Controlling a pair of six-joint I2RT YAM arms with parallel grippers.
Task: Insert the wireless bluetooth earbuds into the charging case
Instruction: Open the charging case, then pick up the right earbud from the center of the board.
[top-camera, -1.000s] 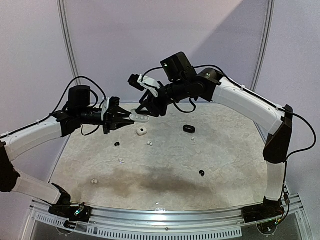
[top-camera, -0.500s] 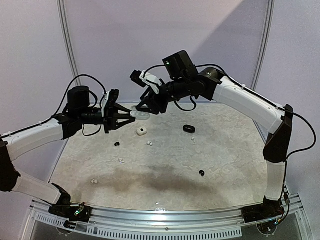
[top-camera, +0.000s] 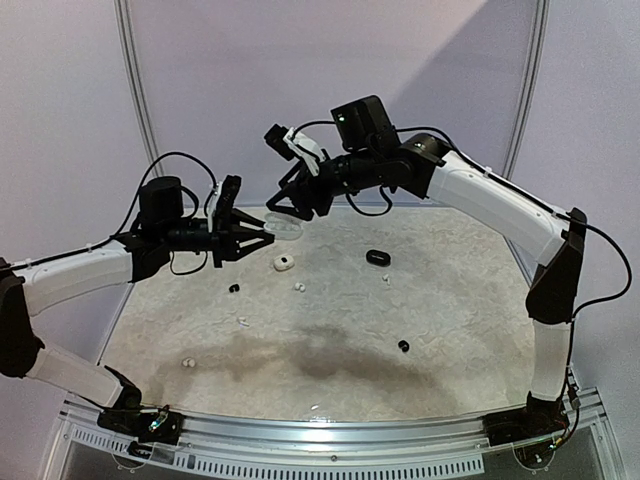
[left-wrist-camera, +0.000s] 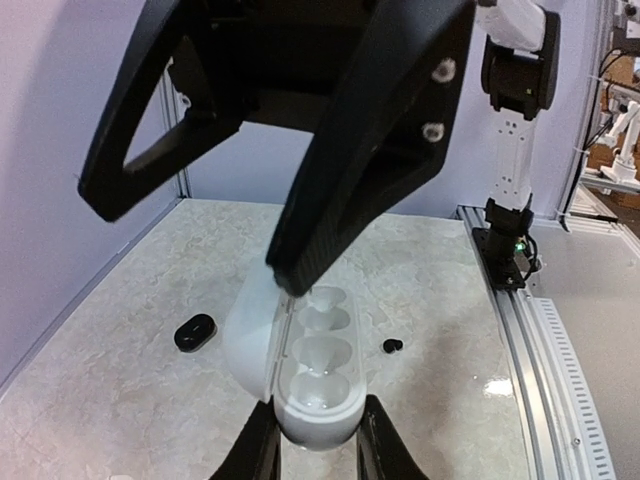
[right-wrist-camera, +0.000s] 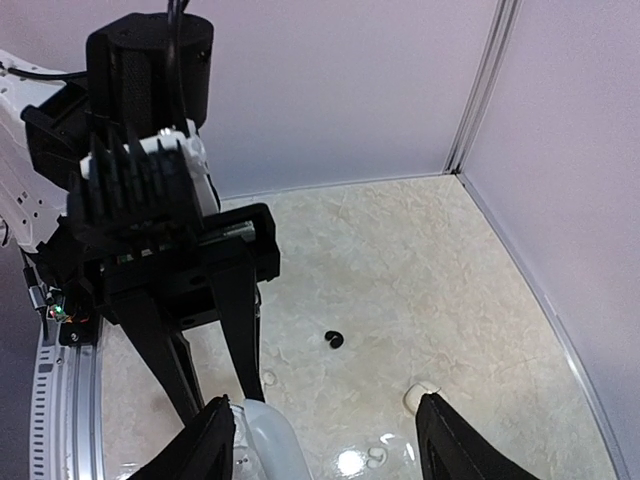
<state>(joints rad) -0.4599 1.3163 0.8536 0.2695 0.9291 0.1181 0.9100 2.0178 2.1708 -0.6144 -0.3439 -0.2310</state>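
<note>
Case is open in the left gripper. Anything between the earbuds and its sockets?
The charging case's lid is swung aside and the sockets look empty. Only one of the right gripper's fingers sits at its far end. The earbuds lie on the table, none held.

Reaches in low from the left with the white-shelled, black-jointed left arm (top-camera: 75, 275), forearm nearly level and wrist pointing right. Pinches the near end of a glossy white oval charging case (left-wrist-camera: 318, 375), its lid open, in the black two-finger left gripper (top-camera: 263, 234), jaws drawn close on it. Arches the matching white-and-black right arm (top-camera: 490, 205) high from its base at the right, elbow up, wrist angled down and to the left. Hangs the black right gripper (top-camera: 288, 207) just above the left one, fingers (right-wrist-camera: 205, 445) partly open, clasping nothing, one tip right by the case's lid rim.
</note>
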